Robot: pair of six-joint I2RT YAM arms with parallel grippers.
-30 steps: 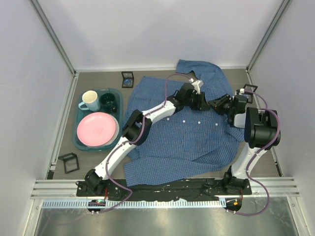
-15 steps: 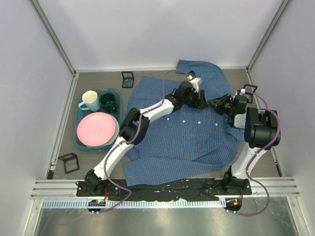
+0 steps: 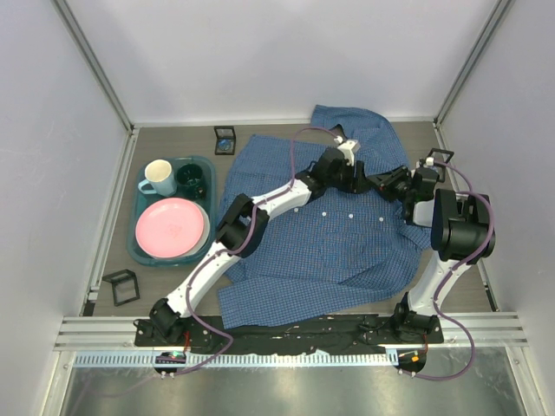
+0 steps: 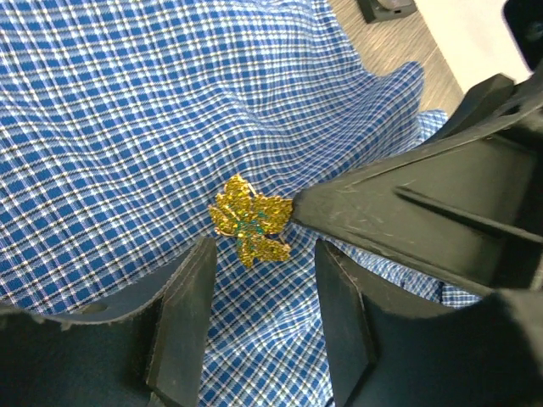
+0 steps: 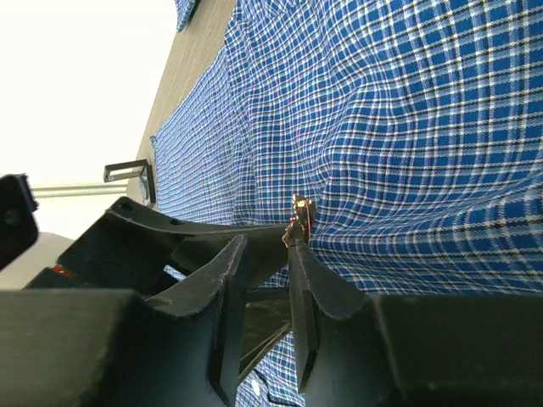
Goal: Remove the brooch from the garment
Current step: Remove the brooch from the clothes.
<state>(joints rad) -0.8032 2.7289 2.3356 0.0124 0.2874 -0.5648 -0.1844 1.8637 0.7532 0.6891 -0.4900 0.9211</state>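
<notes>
The garment [image 3: 329,243], a blue small-checked shirt, lies spread over the table. A gold leaf-shaped brooch [image 4: 250,219] is pinned to it; in the right wrist view the brooch [image 5: 299,217] shows edge-on. My left gripper [image 4: 265,248] is open just above the cloth, with the brooch right beyond its fingertips. In the top view the left gripper [image 3: 355,176] faces my right gripper [image 3: 376,183] closely. The right gripper [image 5: 266,244] is open, one fingertip [image 4: 299,209] touching the brooch's edge. The brooch is hidden in the top view.
A teal tray [image 3: 137,227] at the left holds a pink plate [image 3: 171,226], a cream mug [image 3: 158,177] and a dark green cup [image 3: 192,180]. Small black stands sit at the back [image 3: 225,139], front left [image 3: 120,287] and right [image 3: 440,158].
My left gripper has moved only slightly. The right gripper has hardly moved.
</notes>
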